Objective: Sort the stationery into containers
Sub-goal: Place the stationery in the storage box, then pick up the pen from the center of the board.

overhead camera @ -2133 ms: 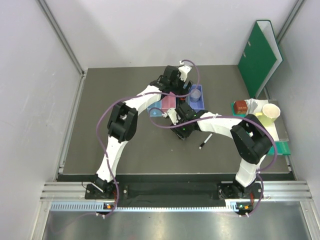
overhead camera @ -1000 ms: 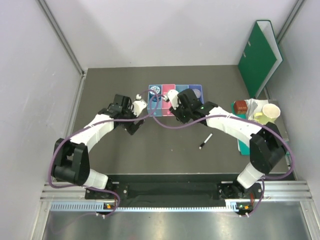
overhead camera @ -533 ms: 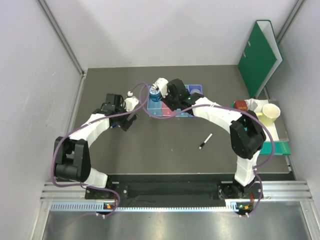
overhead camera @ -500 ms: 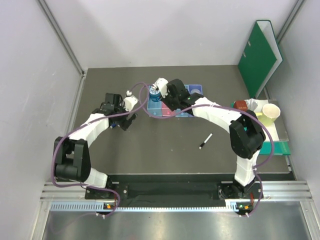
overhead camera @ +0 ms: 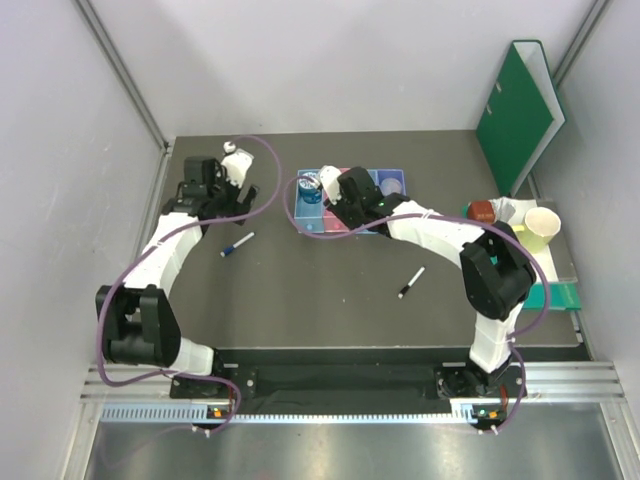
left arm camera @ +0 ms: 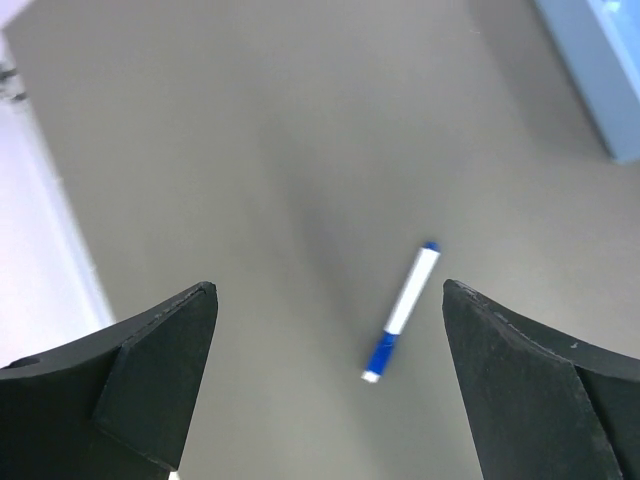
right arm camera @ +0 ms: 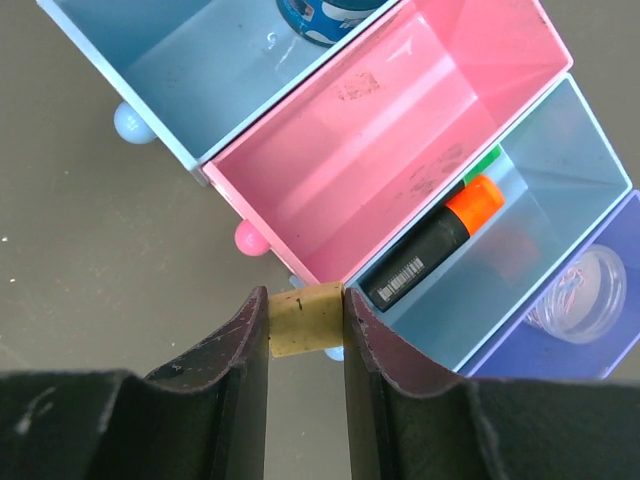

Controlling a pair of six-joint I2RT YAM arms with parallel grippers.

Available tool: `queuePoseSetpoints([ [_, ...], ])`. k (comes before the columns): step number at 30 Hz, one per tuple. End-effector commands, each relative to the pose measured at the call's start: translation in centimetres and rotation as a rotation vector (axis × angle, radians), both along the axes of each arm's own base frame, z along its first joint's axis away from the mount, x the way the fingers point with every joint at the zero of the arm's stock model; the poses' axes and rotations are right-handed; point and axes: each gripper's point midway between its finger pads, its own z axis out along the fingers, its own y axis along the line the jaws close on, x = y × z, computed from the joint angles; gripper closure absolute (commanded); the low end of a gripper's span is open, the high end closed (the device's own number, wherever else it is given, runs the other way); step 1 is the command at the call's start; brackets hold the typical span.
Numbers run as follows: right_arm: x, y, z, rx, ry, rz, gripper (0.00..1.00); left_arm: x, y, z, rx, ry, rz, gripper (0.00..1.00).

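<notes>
left arm swung to upper left; left gripper (left arm camera: 328, 290) splayed, empty, above blue-white pen (left arm camera: 400, 312). right gripper (right arm camera: 305, 300) pinches tan eraser (right arm camera: 305, 320) by corner of pink tray (right arm camera: 400, 130). tin (right arm camera: 325, 15), highlighters (right arm camera: 430, 245), clear pot (right arm camera: 585, 290) already in trays; eraser, that pen, black pen (overhead camera: 411, 282) remain.

Bright even light, soft shadows (left wrist view blurrier)
</notes>
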Motion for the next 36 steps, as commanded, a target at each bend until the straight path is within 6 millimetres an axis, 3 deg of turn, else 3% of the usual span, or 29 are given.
queuePoseSetpoints([
  [1,1.1,-0.4,4.6,0.063,-0.111,-0.038,0.85,0.7,1.3,4.2,-0.002,-0.113,0.008,0.01],
  [2,1.4,-0.5,5.0,0.066,-0.127,-0.052,0.85,0.5,2.0,4.4,0.040,-0.127,-0.007,0.01],
  [5,2.4,-0.9,6.1,0.087,-0.154,-0.077,0.86,-0.9,3.2,2.2,0.098,-0.077,-0.042,0.01],
  [8,3.5,-0.8,7.5,0.111,-0.179,-0.094,0.86,-2.6,4.6,-1.2,0.105,0.031,-0.061,0.01],
  [14,6.6,0.3,10.8,0.194,-0.230,-0.118,0.86,-5.9,3.6,-7.1,0.089,0.184,-0.171,0.02],
  [16,7.2,1.0,10.8,0.211,-0.227,-0.113,0.86,-6.2,3.4,-8.2,0.088,0.203,-0.182,0.03],
  [17,7.4,1.7,11.7,0.234,-0.238,-0.098,0.86,-6.4,3.5,-9.3,0.094,0.217,-0.187,0.03],
  [26,8.6,6.5,10.7,0.339,-0.176,-0.031,0.85,-6.2,4.1,-13.3,0.129,0.267,-0.199,0.06],
  [32,8.5,9.0,9.0,0.358,-0.138,0.011,0.85,-5.2,4.5,-14.5,0.169,0.255,-0.215,0.08],
  [36,8.3,9.9,8.1,0.350,-0.131,0.027,0.85,-4.4,4.4,-15.0,0.169,0.253,-0.235,0.14],
])
